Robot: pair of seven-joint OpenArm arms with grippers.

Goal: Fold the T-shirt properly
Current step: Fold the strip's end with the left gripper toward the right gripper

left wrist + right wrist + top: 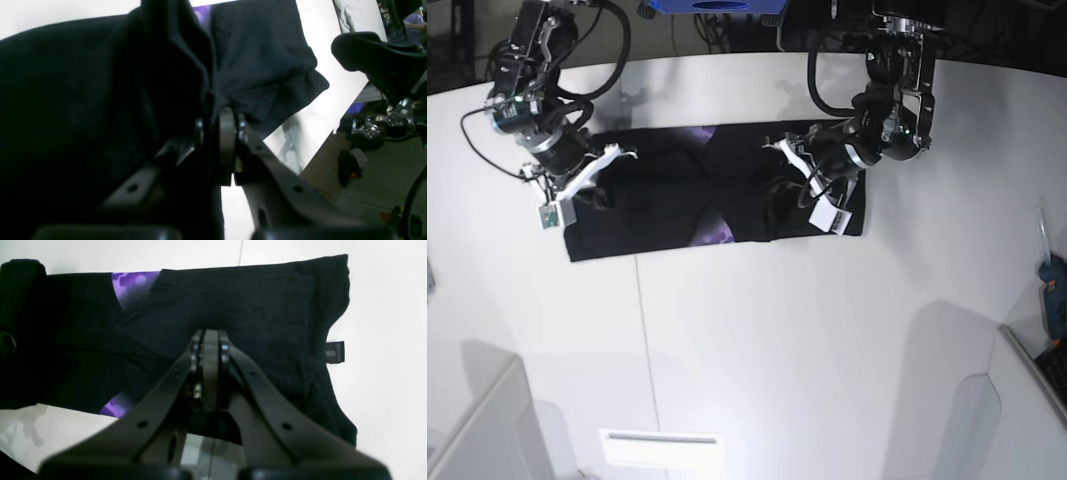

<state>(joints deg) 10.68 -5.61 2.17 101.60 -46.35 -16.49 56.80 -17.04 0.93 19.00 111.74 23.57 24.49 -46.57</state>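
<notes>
The black T-shirt point(717, 200) lies stretched out left to right on the white table point(747, 340), partly folded, with purple print showing at its middle point(717, 235). My left gripper point(785, 178) is over the shirt's right part. In the left wrist view it point(213, 125) is shut on a lifted fold of black cloth point(100, 100). My right gripper point(599, 178) hovers over the shirt's left part. Seen from the right wrist, it point(210, 338) is shut, with nothing visible between the fingers. The neck tag point(334, 352) sticks out at the shirt's edge.
White table point(383, 306) surrounds the shirt. In the left wrist view the table's edge point(320, 150) drops to a cluttered floor point(377, 173). A slot point(662, 448) is cut near the table's front. A blue tool point(1055, 285) sits at the far right.
</notes>
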